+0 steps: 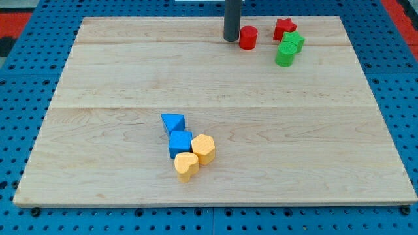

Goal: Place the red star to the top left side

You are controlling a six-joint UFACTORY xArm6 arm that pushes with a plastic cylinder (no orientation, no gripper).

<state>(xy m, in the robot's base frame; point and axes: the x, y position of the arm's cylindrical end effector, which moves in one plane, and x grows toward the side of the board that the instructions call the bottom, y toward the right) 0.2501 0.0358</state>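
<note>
The red star [283, 28] lies near the view's top right of the wooden board [98, 130]. A green star [293, 41] touches its lower right side, and a green cylinder [285, 55] sits just below that. A red cylinder [247, 38] stands to the left of the red star, apart from it. My tip [231, 40] rests on the board right beside the red cylinder's left side, about 80 pixels left of the red star.
Near the board's middle bottom is a cluster: a blue triangle [173, 123], a blue cube [180, 143], a yellow hexagon [204, 149] and a yellow heart [186, 166]. Blue pegboard [26, 78] surrounds the board.
</note>
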